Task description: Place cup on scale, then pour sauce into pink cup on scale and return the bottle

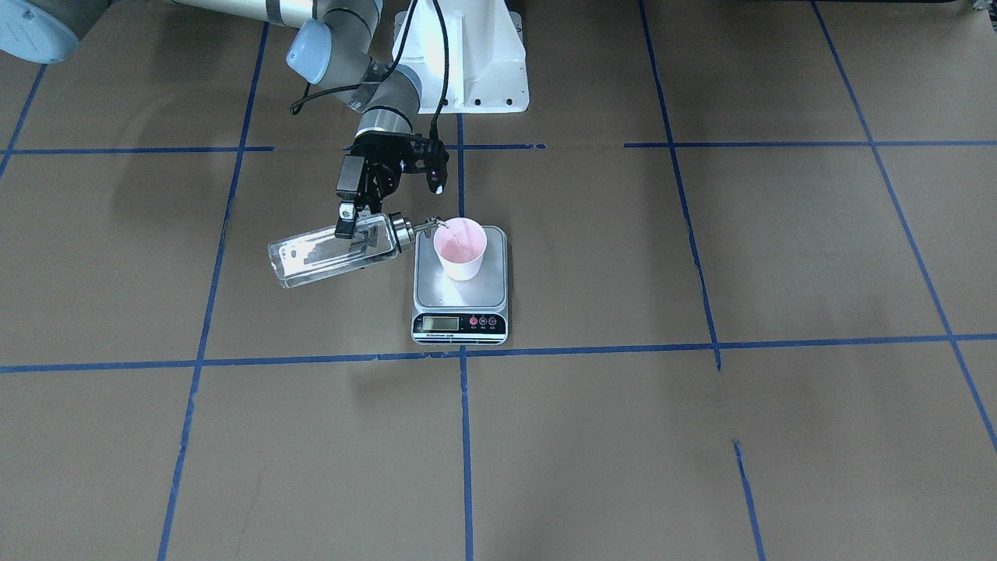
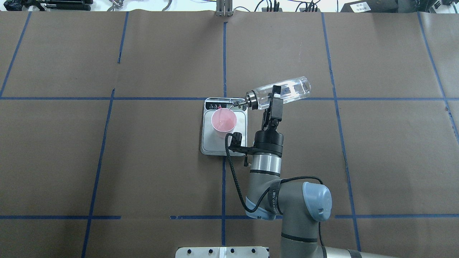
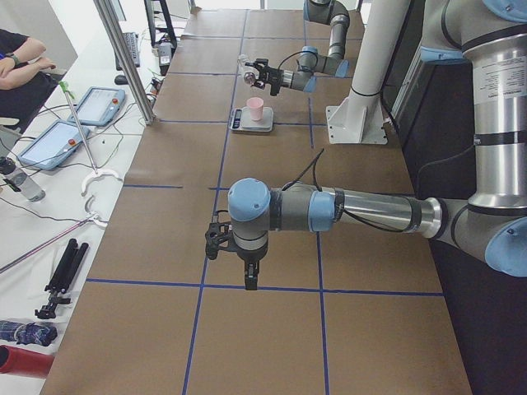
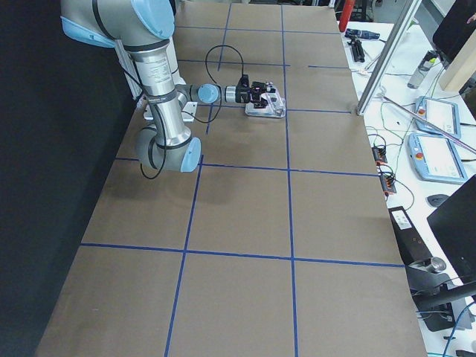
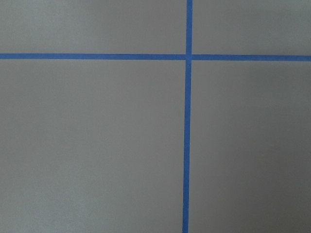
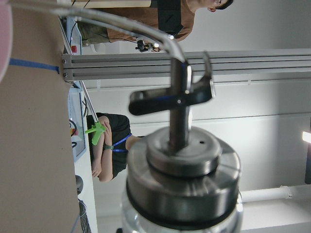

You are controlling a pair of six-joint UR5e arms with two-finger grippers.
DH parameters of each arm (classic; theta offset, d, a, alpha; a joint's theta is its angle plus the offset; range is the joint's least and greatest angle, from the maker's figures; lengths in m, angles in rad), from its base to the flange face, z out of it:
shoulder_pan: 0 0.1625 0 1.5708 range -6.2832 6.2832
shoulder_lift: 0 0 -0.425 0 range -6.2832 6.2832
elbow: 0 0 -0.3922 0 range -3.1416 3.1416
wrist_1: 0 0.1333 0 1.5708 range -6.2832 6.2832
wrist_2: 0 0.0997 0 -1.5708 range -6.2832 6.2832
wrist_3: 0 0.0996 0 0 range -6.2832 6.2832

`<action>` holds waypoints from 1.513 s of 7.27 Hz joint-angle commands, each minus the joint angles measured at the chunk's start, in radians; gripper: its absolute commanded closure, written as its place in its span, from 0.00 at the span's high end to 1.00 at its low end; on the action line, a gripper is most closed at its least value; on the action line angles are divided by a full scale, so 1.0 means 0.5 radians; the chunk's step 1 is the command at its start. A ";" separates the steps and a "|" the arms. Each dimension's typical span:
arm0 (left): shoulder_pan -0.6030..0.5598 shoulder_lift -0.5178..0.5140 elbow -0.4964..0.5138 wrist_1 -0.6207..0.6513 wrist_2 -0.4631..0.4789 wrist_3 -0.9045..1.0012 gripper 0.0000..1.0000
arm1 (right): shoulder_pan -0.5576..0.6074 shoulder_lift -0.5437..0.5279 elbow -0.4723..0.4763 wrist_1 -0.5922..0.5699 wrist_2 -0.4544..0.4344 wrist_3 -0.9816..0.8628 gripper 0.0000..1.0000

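Note:
The pink cup (image 1: pixel 461 249) stands upright on the scale (image 1: pixel 459 300), toward its back edge. My right gripper (image 1: pixel 348 224) is shut on the clear bottle (image 1: pixel 327 253) and holds it tipped nearly flat, with its silver spout over the cup's rim. Clear sauce (image 2: pixel 290 89) shows through the glass. In the overhead view the gripper (image 2: pixel 274 97) grips the bottle (image 2: pixel 287 91) to the right of the cup (image 2: pixel 223 122) and the scale (image 2: pixel 208 143). The right wrist view shows the cap (image 6: pixel 184 179) close up. My left gripper (image 3: pixel 249 276) hangs over bare table, far from the scale; I cannot tell whether it is open or shut.
The table is brown paper with a grid of blue tape lines (image 1: pixel 463 436). The robot's white base (image 1: pixel 467 62) stands behind the scale. Operators and tablets (image 3: pixel 58 140) are beside the table's far long edge.

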 commanded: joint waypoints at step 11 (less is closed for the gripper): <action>0.000 -0.006 -0.048 0.000 0.000 0.000 1.00 | -0.098 -0.066 0.241 1.220 0.520 0.037 0.00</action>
